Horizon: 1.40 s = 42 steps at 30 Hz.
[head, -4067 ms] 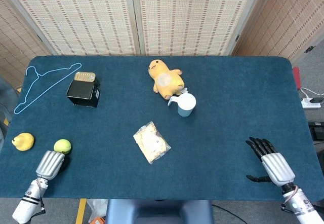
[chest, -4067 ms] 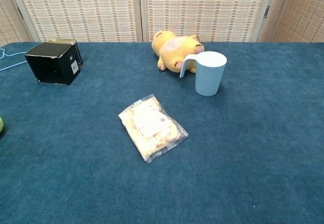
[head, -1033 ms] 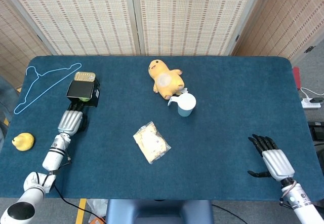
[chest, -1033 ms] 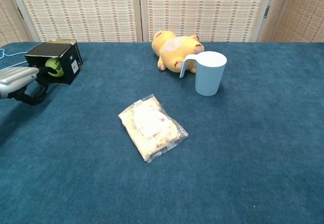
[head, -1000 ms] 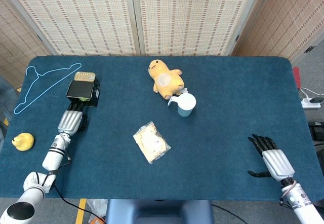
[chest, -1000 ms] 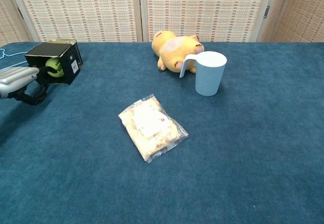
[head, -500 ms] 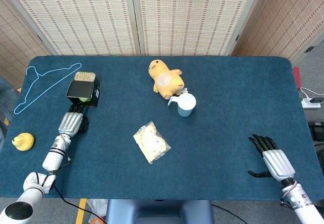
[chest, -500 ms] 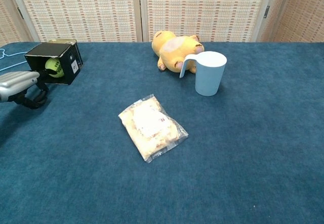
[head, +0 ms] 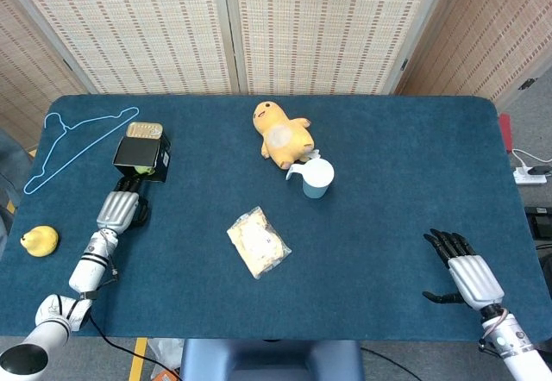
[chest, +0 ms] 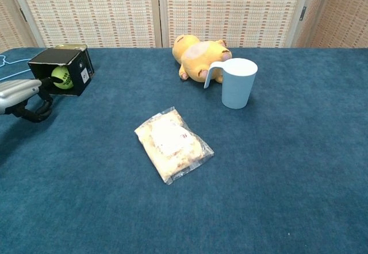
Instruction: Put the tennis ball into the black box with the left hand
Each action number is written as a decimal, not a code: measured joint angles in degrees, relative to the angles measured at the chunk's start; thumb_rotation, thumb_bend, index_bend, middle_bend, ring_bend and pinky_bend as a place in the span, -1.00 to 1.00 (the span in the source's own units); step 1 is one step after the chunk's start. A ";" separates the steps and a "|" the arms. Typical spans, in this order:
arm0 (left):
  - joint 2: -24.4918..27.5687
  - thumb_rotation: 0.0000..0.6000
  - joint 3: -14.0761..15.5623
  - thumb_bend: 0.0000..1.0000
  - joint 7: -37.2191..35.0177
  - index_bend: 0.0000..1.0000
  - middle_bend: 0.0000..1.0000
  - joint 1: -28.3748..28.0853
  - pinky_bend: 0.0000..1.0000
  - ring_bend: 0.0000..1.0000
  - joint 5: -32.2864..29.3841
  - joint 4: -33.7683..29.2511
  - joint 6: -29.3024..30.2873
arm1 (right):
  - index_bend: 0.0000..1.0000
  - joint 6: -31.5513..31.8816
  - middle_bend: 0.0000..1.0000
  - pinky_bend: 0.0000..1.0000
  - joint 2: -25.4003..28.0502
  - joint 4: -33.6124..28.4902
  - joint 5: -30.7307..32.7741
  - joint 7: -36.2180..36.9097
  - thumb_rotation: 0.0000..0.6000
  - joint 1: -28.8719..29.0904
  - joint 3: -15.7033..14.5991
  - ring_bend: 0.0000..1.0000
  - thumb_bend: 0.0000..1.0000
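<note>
Yellow-green tennis ball, black box

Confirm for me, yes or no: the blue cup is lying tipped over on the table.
No. In the chest view the blue cup stands upright, its open rim facing up.

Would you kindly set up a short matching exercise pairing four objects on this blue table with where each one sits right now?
Things:
1. yellow-green tennis ball
2. light blue plastic cup
3. light blue wire hanger
4. clear plastic snack packet

Places:
A. far left corner of the table
B. inside the open black box
C. middle of the table, lying flat
D. just in front of the yellow plush toy

Pairs: 1-B, 2-D, 3-A, 4-C
</note>
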 measured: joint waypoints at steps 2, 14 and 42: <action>0.16 -0.09 -0.13 -0.18 0.28 -1.00 -1.00 0.01 -1.00 -1.00 -0.13 -0.25 0.13 | -1.00 0.05 -1.00 -1.00 0.01 0.02 -0.07 0.05 1.00 -0.01 -0.03 -1.00 -1.00; 0.67 -0.07 -0.40 -0.21 0.27 -1.00 -1.00 0.18 -1.00 -1.00 -0.70 -1.22 -0.56 | -1.00 -0.10 -1.00 -1.00 0.02 -0.05 -0.03 -0.12 1.00 0.05 -0.03 -1.00 -1.00; 1.99 -0.08 0.41 -0.53 1.21 -1.00 -1.00 1.82 -1.00 -1.00 -0.42 -2.54 0.41 | -1.00 -0.01 -1.00 -1.00 0.27 0.00 -0.57 0.69 1.00 0.17 -0.25 -1.00 -1.00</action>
